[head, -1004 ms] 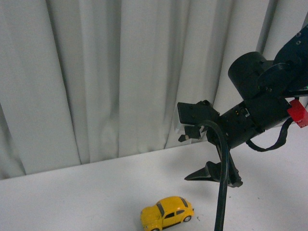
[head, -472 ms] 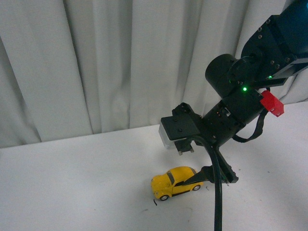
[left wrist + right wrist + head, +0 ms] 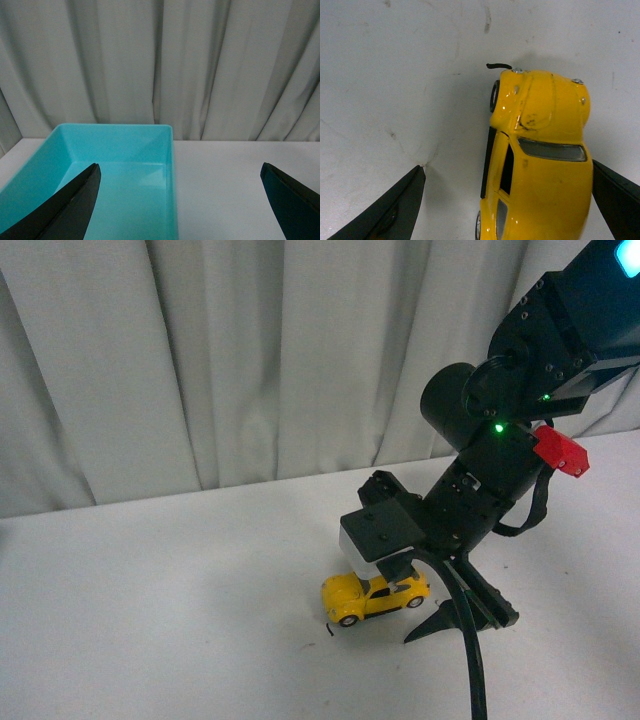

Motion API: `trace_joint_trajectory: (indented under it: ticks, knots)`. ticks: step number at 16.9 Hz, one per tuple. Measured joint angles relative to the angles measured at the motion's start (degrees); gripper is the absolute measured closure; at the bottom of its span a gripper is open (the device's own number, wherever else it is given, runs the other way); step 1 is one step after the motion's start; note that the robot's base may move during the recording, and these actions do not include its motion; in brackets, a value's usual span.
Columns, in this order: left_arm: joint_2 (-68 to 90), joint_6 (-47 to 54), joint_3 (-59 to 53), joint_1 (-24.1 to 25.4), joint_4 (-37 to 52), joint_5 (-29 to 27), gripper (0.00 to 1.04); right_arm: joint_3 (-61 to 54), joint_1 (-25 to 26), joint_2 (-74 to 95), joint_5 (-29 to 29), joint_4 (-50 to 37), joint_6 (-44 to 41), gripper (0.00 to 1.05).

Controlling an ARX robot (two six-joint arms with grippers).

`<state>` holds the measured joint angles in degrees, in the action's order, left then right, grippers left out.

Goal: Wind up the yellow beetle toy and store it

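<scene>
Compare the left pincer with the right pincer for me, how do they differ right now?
The right pincer points down at the white table, while the left pincer faces forward toward the curtain. The right pincer has the yellow beetle toy between its fingers, off toward one side; the left pincer has nothing between its own, only a teal bin ahead. Both are open, with dark tapered fingers.
</scene>
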<state>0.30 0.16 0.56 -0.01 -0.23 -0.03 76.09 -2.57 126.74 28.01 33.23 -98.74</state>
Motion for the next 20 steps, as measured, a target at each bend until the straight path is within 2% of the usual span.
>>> trace_joint_trajectory:
  ticks: [6, 11, 12, 15, 18, 20]
  knots:
    - [0.0, 0.0, 0.0, 0.0, 0.0, 0.0, 0.07, 2.9, 0.0, 1.7, -1.0, 1.0, -0.3, 0.09]
    - [0.0, 0.0, 0.0, 0.0, 0.0, 0.0, 0.07, 3.7, -0.4, 2.5, -1.1, 1.8, -0.3, 0.56]
    - [0.0, 0.0, 0.0, 0.0, 0.0, 0.0, 0.07, 4.0, -0.6, 2.5, -0.9, 2.3, -0.3, 0.60]
    - [0.0, 0.0, 0.0, 0.0, 0.0, 0.0, 0.07, 3.3, -0.8, 2.1, -2.1, 1.5, 0.8, 0.63]
    - [0.0, 0.0, 0.0, 0.0, 0.0, 0.0, 0.07, 1.6, -0.7, 1.4, -2.9, 0.3, 9.3, 0.63]
    - [0.0, 0.0, 0.0, 0.0, 0.0, 0.0, 0.07, 1.6, -0.4, 1.4, -2.7, 0.1, 11.1, 0.63]
